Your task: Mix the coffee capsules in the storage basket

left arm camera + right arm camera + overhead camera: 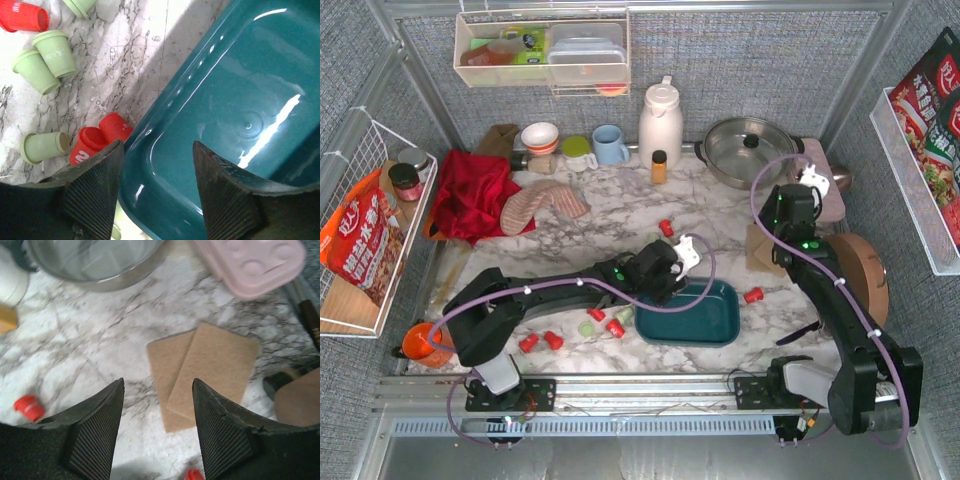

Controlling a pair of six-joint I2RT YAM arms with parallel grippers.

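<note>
The storage basket [710, 315] looks empty to me, long side running left to right. Most of the coffee capsules [606, 321] are scattered on the marble table [720, 215] just off its left end, plus a few red strays behind it and off its right end. Left gripper [157, 147] is way closer: jaws apart, clamping nothing, straddling the basket's back rim near its left corner. Right gripper [157, 385] is spread and empty too, well behind the basket's right end over some brown pads [205, 370].

Bright light; glare on basket [235, 100]
</note>
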